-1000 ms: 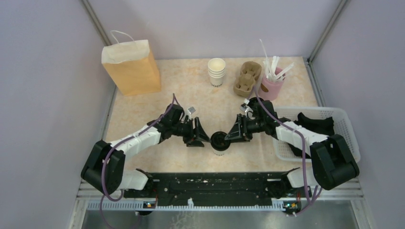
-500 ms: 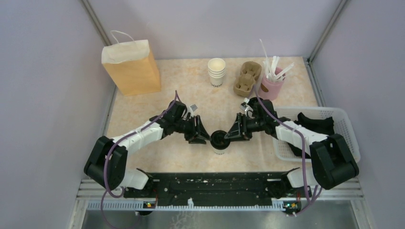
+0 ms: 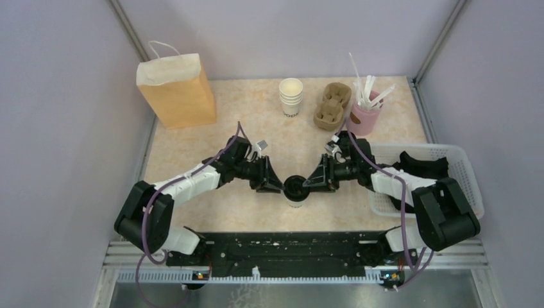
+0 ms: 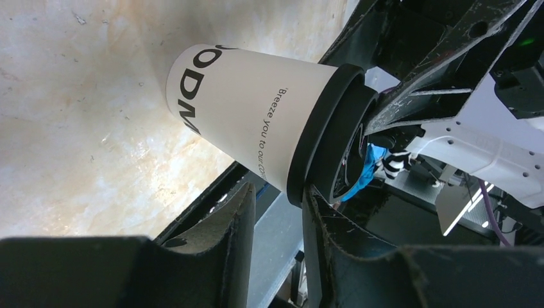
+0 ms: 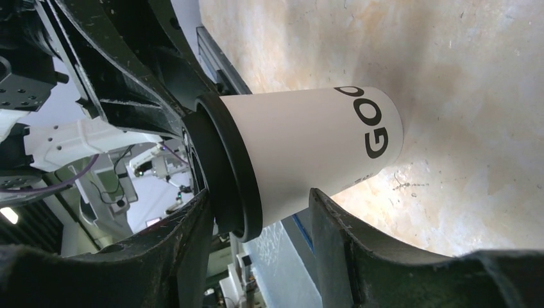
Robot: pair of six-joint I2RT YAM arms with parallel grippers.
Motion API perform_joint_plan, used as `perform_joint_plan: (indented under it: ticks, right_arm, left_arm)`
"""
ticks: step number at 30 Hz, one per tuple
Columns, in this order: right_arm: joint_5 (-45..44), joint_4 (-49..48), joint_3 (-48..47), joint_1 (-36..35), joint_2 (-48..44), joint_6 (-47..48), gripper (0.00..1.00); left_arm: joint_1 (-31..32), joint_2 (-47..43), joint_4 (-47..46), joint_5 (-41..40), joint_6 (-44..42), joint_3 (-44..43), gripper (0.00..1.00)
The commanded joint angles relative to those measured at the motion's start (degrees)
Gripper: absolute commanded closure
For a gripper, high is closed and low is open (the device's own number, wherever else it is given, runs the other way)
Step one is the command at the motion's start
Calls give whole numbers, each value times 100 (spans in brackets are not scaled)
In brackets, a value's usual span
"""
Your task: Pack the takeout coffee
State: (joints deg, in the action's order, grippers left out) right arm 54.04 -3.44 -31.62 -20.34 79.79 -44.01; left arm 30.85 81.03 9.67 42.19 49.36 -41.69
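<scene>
Item under inspection: the takeout coffee stands on the table near its front edge, about midway between your two arms. Its base is on the surface and its black lid faces up, so its long axis runs vertically. From the top camera you look straight down onto the lid. In both wrist views the cup shows side-on, with black lettering on the white wall.

Your left gripper is at the cup's left side, level with the lid. Its jaws are parted by only a narrow gap, and the lower edge of the lid rim sits in that gap. One of its fingers touches the lower edge of the lid rim, while the other lies just clear of the cup wall. No clamp is seen here.

Your right gripper meets the cup from the opposite side. Its jaws stand wider apart. Its fingers are spread along the cup's length rather than across it, one beside the lid rim and one against the wall. It is grasping the cup.

Also noted along the back of the table: a brown paper bag, a stack of lidless cups, a cardboard carrier and a pink holder of white stirrers. A white basket with black cloth sits at your right.
</scene>
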Motion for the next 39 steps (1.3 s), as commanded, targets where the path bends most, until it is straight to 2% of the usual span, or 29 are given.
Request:
perform_joint_plan:
  ticks: [1, 6, 10, 13, 17, 23, 26, 30, 34, 39]
  right_arm:
    - [-861, 304, 234, 179, 351, 408, 48]
    - [-821, 312, 123, 179, 355, 411, 48]
    - [-777, 327, 105, 179, 362, 502, 48]
    - [-742, 783, -53, 179, 251, 703, 48]
    - [-549, 1130, -404, 180, -3, 817, 46]
    - [-333, 1586, -929, 179, 84, 1216, 41]
    - [-256, 1895, -1140, 176, 147, 1434, 36]
    - [-219, 2109, -1262, 172, -134, 1405, 21]
    - [-145, 2275, -1362, 44, -349, 1358, 11]
    - [-86, 2243, -1166, -413, -302, 1233, 10]
  left_arm:
    - [69, 780, 1068, -1622, -631, 664, 66]
    - [100, 659, 1489, -2275, -716, 805, 69]
    - [100, 600, 1110, -1884, -715, 740, 66]
    - [104, 276, 1060, -1517, -711, 383, 60]
    - [103, -159, 1328, -1297, -735, -250, 47]
    - [89, -586, 1515, -987, -755, -644, 34]
    - [92, -711, 1503, -860, -794, -718, 27]
    - [96, -662, 1043, -502, -775, -796, 14]
    - [133, -213, 556, -147, -634, -928, 12]
    - [175, 489, 269, 21, -743, -1299, 15]
